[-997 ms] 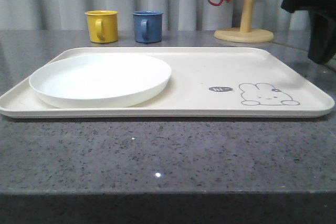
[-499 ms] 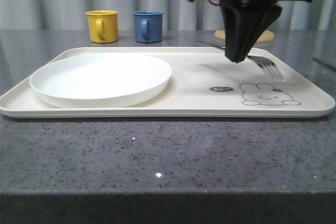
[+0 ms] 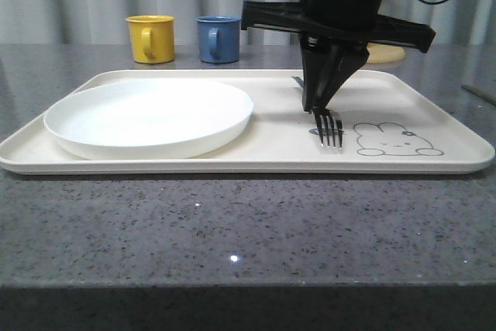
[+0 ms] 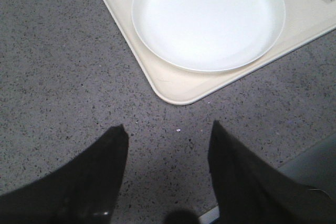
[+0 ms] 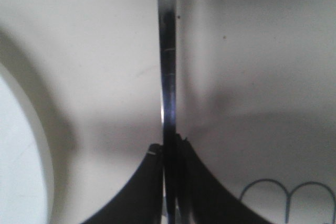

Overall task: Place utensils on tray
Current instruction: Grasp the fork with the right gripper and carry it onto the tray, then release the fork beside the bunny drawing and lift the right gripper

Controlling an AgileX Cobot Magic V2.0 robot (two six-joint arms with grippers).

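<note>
The cream tray lies across the table with the white plate on its left half. My right gripper hangs over the tray's middle, shut on the silver fork. The fork's tines point toward the front, just left of the rabbit drawing; I cannot tell whether they touch the tray. In the right wrist view the fork handle runs straight out from the closed right gripper above the tray. My left gripper stands open over bare table, near the tray corner and the plate.
A yellow mug and a blue mug stand behind the tray. The wooden mug stand base sits at the back right, partly behind my right arm. A thin dark object lies on the table at the far right.
My right arm came in from the right with the fork, moved left over the tray and lowered it. The fork turned, so its tines now point to the front.
</note>
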